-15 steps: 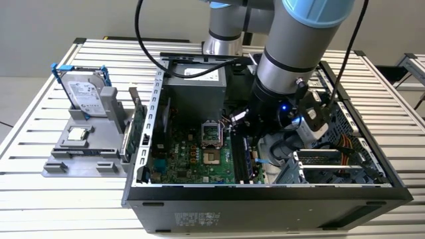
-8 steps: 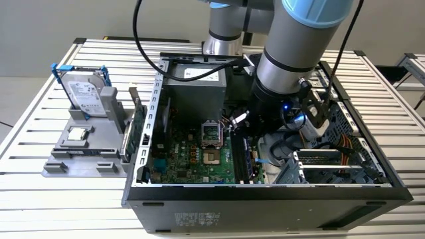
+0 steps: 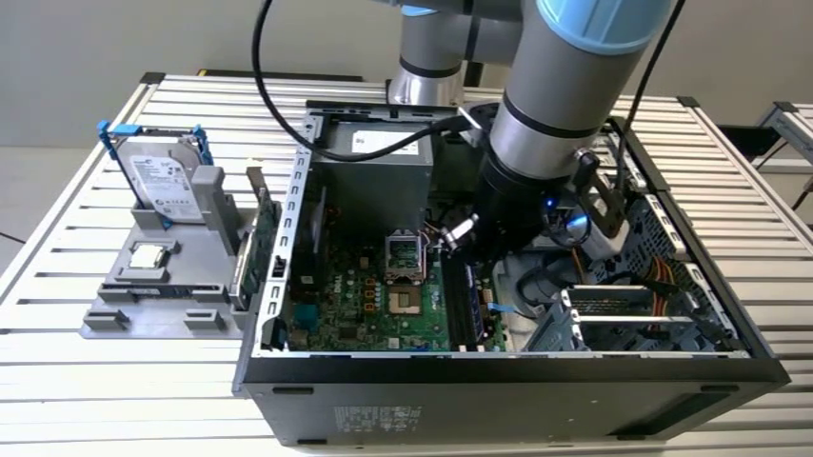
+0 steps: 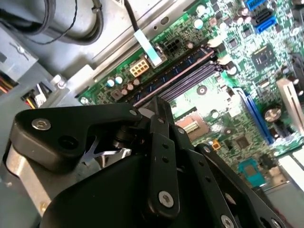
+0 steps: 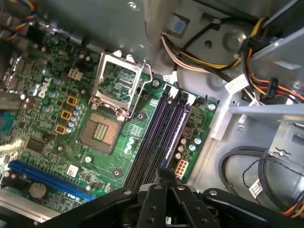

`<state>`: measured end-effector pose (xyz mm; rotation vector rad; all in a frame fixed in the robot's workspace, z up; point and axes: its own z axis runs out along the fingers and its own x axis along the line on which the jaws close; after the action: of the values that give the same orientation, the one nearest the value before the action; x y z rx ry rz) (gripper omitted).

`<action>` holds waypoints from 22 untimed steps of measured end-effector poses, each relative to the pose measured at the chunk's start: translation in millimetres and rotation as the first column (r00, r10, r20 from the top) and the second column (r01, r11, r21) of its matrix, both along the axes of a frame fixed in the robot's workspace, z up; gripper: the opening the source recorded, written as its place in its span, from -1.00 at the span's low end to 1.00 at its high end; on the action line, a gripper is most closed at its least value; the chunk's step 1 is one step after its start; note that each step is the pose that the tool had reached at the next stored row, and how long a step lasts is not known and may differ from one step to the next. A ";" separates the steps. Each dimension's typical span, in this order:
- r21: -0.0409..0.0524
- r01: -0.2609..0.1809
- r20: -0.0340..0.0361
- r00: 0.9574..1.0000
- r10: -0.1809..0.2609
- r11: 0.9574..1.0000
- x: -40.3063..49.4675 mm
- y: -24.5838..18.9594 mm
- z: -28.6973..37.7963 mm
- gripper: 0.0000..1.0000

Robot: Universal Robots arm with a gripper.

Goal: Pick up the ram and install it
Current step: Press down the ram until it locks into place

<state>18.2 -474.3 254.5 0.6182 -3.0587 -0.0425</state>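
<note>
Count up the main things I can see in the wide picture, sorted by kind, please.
Robot arm: 1
Open computer case: 1
Grey parts rack: 1
Hard drive, standing in the rack: 1
Small square chip, lying on the rack: 1
Total: 5

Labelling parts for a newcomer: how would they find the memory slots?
Look in the open case, on the green board. Beside the square CPU socket run the memory slots: long, dark, parallel, unlike the blue slot at the board's edge.
</note>
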 end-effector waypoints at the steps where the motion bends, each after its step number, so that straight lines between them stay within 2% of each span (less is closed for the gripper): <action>1: 0.000 -0.018 0.000 1.000 0.018 1.000 0.0 0.0 -0.1 -1.00; 6: 0.000 -0.101 0.000 0.995 0.101 0.995 0.0 0.4 -1.3 -1.00; 11: 0.000 -0.123 0.000 0.992 0.123 0.992 -0.3 1.4 -1.3 -1.00; 15: 0.000 -0.194 0.000 0.981 0.194 0.981 -0.4 1.9 -1.7 -1.00; 22: 0.000 -0.299 0.000 0.954 0.299 0.954 -0.4 2.8 -2.1 -1.00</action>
<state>17.8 -471.5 252.4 1.0732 -2.9264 -0.0373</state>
